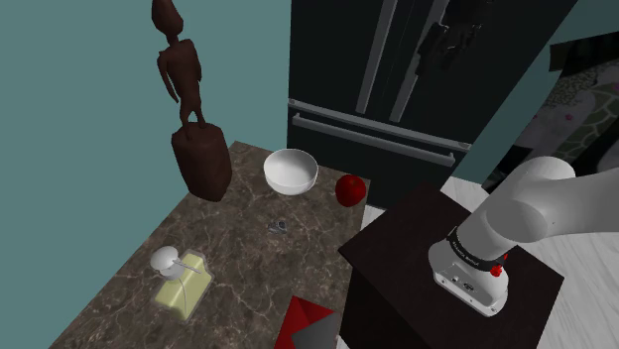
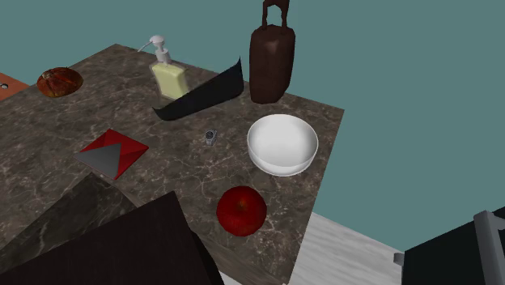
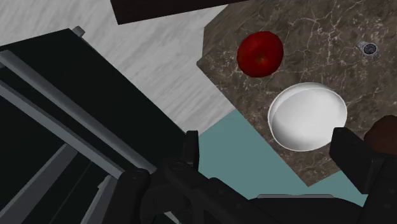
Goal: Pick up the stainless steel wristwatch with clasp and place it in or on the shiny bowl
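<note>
The black fridge (image 1: pixel 417 89) is the largest item. It stands beyond the far end of the dark marbled tabletop (image 1: pixel 248 268). My stand (image 1: pixel 446 278), a dark box, sits beside the tabletop at the shoulder view's lower right, and my white arm (image 1: pixel 536 203) rises from it.

On the tabletop, in descending size:
- A dark brown statue (image 2: pixel 271 61) stands upright at the corner by the teal wall.
- A black curved sheet (image 2: pixel 202 95) lies between the statue and a soap dispenser (image 2: pixel 168 74).
- A white bowl (image 2: pixel 282 144) stands upright just in front of the statue, apart from it.
- A flat red and grey folded piece (image 2: pixel 113 152) lies near the tabletop edge closest to my stand.
- A red apple (image 2: pixel 241 210) rests near the edge facing the fridge, close to the bowl but not touching it.
- The wristwatch (image 2: pixel 210 136), small and grey, lies flat on bare tabletop. It is to the second exterior view's left of the bowl, near it but apart, between the bowl and the red and grey piece.

My hand (image 3: pixel 270 146) hangs high in front of the fridge, looking down. Its fingers (image 3: pixel 191 153) stand wide apart with nothing clasped between them. The bowl lies below, beyond the fingertips. The wristwatch lies beyond the bowl and apple, well apart from my hand.
</note>
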